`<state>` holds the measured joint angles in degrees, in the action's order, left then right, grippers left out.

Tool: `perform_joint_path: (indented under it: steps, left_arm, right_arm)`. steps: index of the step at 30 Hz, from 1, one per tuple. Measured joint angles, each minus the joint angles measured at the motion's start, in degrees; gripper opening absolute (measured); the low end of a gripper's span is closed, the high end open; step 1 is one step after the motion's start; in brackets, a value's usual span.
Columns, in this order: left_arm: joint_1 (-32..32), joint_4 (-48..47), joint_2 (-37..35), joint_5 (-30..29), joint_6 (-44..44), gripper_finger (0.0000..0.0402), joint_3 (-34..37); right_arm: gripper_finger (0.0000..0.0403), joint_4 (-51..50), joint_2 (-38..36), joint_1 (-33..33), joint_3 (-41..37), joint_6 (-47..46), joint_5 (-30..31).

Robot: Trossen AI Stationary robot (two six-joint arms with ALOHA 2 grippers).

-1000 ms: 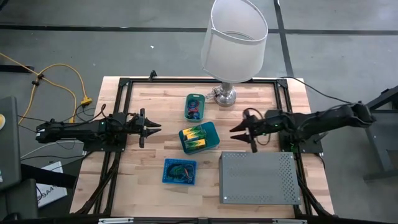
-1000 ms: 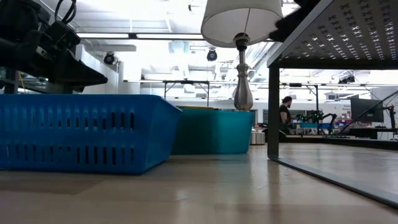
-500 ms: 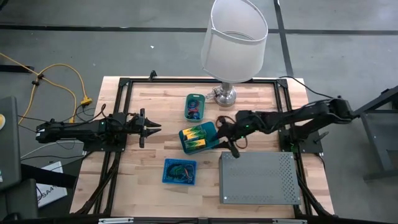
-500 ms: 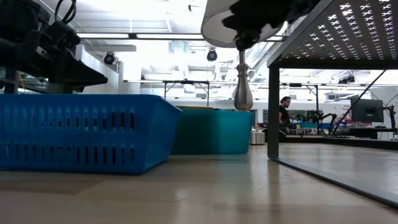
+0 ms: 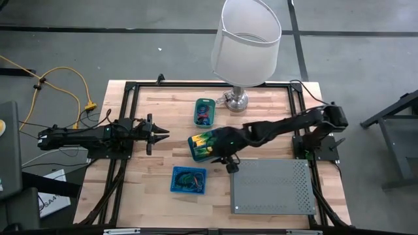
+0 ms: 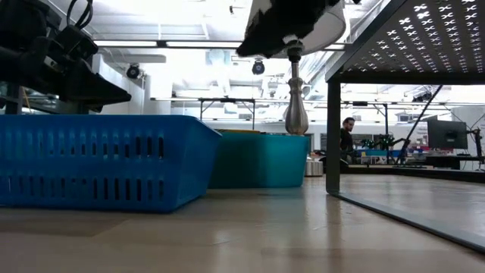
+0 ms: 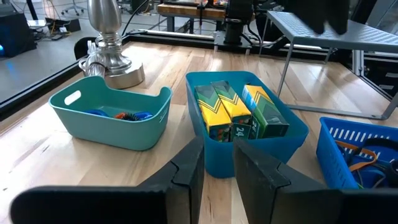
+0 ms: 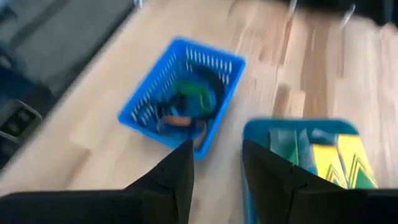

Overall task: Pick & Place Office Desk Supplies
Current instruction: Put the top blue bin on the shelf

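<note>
Right claw (image 5: 230,160) spread, empty, poised over near edge of teal bin (image 5: 221,138) holding yellow-and-green blocks (image 5: 204,145); blue basket (image 5: 189,179) of loops just beyond. Approach step judged underway. Next: descend squarely onto one block. Left claw (image 5: 157,134) idle, narrowly parted, well apart.

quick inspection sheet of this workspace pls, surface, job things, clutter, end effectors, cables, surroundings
surface: bare wooden table inside a black frame.
job's things: yellow-and-green boxes upright in the teal bin at mid table; coloured loops in the blue slotted basket at the near edge and in the small teal tray by the lamp.
clutter: white-shaded lamp on a chrome base at the far edge; grey perforated stand at near right.
end effectors: left end effector waits at the left, fingers apart, empty; right end effector open, above the teal bin.
cables: yellow cable on the floor at left.
surroundings: a person far behind the table.
</note>
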<state>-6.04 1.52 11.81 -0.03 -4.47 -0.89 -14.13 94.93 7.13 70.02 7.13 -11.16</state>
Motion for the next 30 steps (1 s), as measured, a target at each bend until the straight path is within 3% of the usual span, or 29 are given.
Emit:
perform_joint_path:
  steps: [14, 30]
  left_arm:
    - [0.0, 0.3, 0.0, 0.0, 0.0, 0.0079, 0.0]
    - [0.0, 0.3, 0.0, 0.0, 0.0, 0.0079, 0.0]
  right_arm:
    - [0.0126, -2.5, 8.5, 0.0, 1.7, 4.7, 9.0]
    - [0.0126, -4.9, 9.7, 2.5, 1.7, 2.4, 11.2]
